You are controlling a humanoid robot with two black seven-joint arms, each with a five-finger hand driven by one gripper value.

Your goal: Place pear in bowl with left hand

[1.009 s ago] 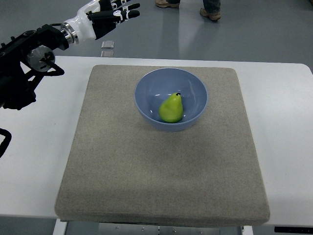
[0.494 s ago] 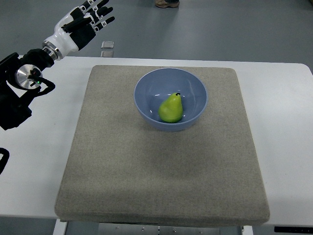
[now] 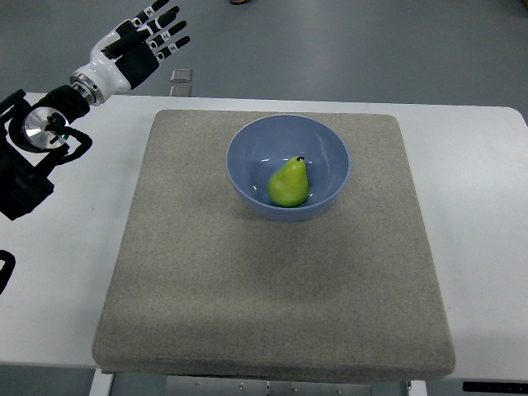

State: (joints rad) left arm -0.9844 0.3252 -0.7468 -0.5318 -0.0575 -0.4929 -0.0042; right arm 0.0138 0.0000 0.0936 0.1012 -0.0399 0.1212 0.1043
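The green pear (image 3: 289, 183) lies in the blue bowl (image 3: 247, 148) — placing looks done. My left hand (image 3: 136, 45) hovers well apart, fingers spread, empty; next I only need to park.

A lab or test hall: bare white table (image 3: 66, 272), grey mat (image 3: 272, 289), polished grey floor (image 3: 371, 49).

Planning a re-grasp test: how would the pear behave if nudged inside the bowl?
The pear looks smooth and rounded, so it would likely roll or rock. The curved wall of the bowl should probably settle it back toward the bottom.
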